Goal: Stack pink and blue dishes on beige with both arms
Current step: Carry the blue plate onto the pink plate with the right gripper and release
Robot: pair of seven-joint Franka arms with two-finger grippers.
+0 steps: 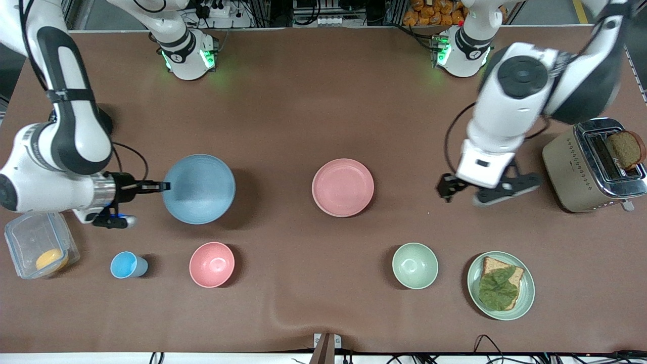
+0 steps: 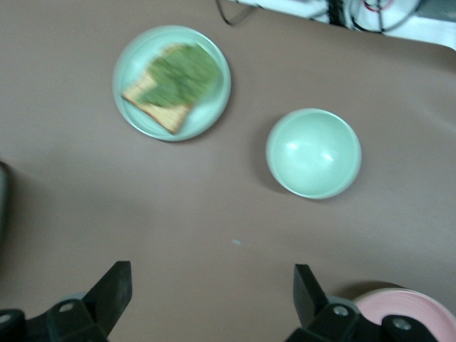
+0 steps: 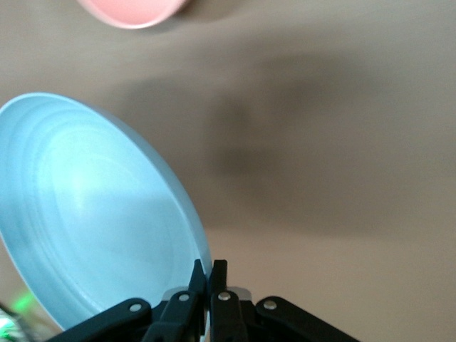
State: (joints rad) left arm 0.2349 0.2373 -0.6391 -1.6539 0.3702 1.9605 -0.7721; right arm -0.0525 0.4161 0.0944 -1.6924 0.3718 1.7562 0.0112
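A toaster (image 1: 591, 167) stands at the left arm's end of the table with a dark bread slice (image 1: 626, 148) sticking out of its slot. Nearer the camera lies a green plate (image 1: 525, 297) (image 2: 132, 68) bearing bread (image 1: 515, 275) (image 2: 146, 100) topped by a leaf (image 1: 497, 289) (image 2: 178, 71). Beside it sits a green bowl (image 1: 415, 265) (image 2: 313, 152). Toward the right arm's end come a pink bowl (image 1: 212, 264) (image 3: 132, 10), a blue cup (image 1: 127, 265), and a clear box (image 1: 38, 243) holding something orange (image 1: 50, 260).
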